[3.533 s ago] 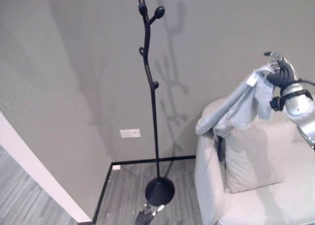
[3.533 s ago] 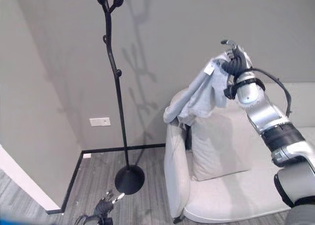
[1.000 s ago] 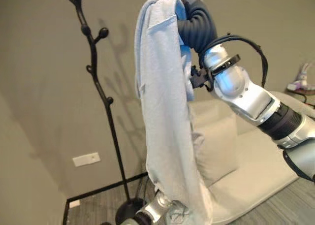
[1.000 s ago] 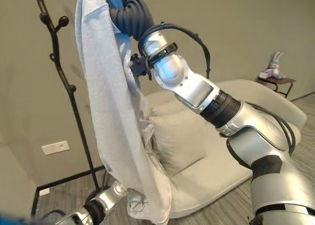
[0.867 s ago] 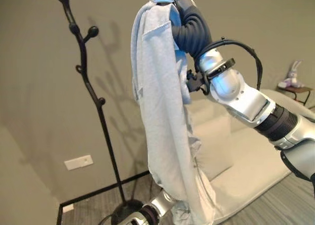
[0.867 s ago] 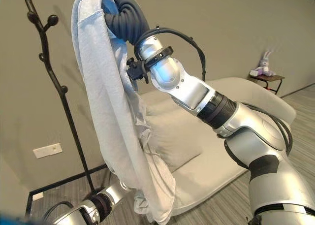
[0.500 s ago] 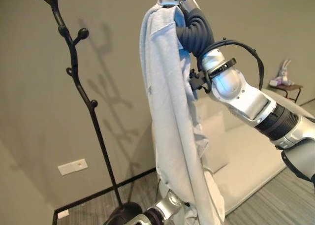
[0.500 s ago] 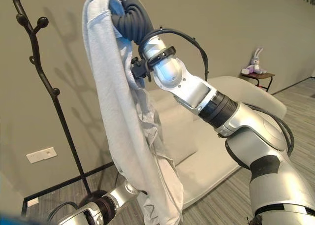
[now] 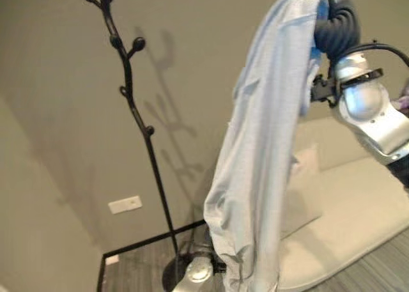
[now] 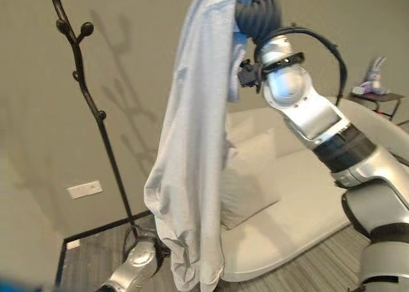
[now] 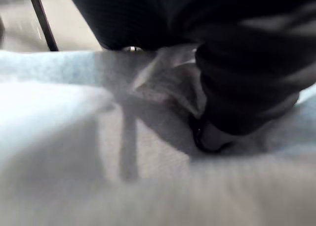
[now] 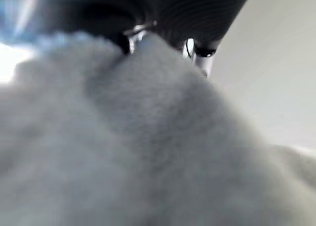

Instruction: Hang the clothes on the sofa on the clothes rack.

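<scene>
A light blue garment hangs full length from my right hand, which is raised high and shut on the cloth's top. The cloth drapes over that hand's fingers in the right wrist view. The black branch-shaped clothes rack stands to the left of the garment, apart from it, with bare knobs. My left arm reaches up from below to the garment's lower end. My left hand is against the cloth, its fingers hidden in the folds.
A pale sofa with a cushion stands behind the garment on the right. The rack's round base rests on grey plank floor by the wall, near a white wall socket. A small side table stands far right.
The garment has been lifted off the sofa and carried up beside the rack. The camera has shifted in the last half second; the garment's lower end now swings toward the rack.
</scene>
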